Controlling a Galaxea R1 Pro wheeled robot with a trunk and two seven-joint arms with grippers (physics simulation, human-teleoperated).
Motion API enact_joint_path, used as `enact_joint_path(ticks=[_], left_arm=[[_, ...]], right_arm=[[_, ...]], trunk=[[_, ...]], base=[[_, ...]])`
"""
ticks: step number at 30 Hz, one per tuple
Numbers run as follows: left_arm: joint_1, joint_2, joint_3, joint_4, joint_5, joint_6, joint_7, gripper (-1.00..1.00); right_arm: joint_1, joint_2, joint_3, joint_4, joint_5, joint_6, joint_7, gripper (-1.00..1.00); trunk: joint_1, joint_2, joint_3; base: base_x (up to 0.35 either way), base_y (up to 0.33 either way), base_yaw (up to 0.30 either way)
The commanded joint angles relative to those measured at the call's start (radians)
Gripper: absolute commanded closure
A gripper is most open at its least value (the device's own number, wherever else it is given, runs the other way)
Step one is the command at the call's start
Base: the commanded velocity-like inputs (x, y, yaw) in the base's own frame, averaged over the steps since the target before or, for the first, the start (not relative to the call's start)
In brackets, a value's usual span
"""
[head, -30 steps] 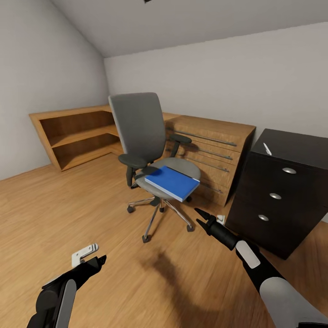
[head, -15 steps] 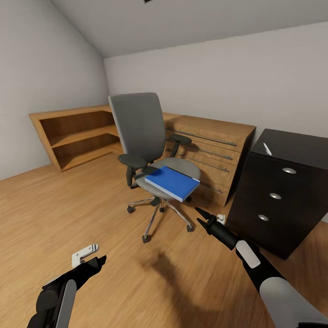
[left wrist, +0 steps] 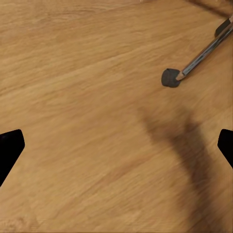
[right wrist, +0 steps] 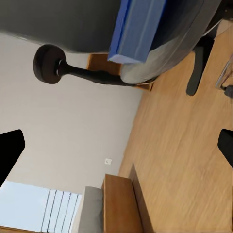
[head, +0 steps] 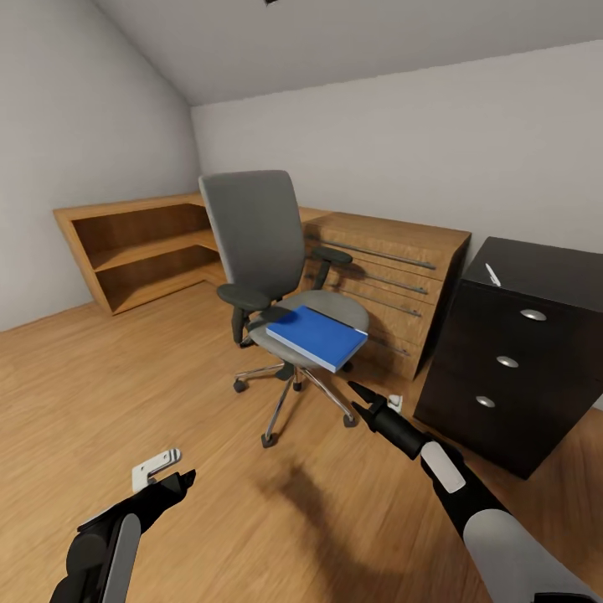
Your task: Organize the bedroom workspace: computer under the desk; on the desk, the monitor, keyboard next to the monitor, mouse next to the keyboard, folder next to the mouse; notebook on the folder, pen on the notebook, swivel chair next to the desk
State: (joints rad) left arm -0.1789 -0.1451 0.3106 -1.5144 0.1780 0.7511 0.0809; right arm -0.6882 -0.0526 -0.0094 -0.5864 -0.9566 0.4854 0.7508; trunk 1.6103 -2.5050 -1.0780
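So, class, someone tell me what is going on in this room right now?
A two-armed robot faces the swivel chair, where the blue folder lies on the seat. Its right gripper is open and stretched toward the chair, below the folder and apart from it. The left gripper is open, low over the wooden floor, holding nothing. A white pen lies on the black drawer unit to the right. Nothing is grasped yet.

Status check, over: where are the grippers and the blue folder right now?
Left gripper open, low over floor. Right gripper open, short of swivel chair. Folder flat on chair seat, untouched. Chair base legs between right gripper and seat.
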Motion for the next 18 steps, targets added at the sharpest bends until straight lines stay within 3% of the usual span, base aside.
enact_joint_path(ticks=[1,18], left_arm=[[-0.001,-0.001,0.001,-0.001,0.011,0.005,0.008,-1.0],[-0.001,-0.001,0.001,-0.001,0.009,0.005,0.008,-1.0]], right_arm=[[-0.001,0.002,-0.001,0.0,-0.007,0.008,-0.006,-1.0],[-0.001,0.008,-0.011,0.0,-0.007,0.007,-0.033,-1.0]], trunk=[[0.0,0.0,-0.001],[0.0,0.0,-0.001]], base=[[0.144,0.0,0.0],[0.081,0.0,0.0]])
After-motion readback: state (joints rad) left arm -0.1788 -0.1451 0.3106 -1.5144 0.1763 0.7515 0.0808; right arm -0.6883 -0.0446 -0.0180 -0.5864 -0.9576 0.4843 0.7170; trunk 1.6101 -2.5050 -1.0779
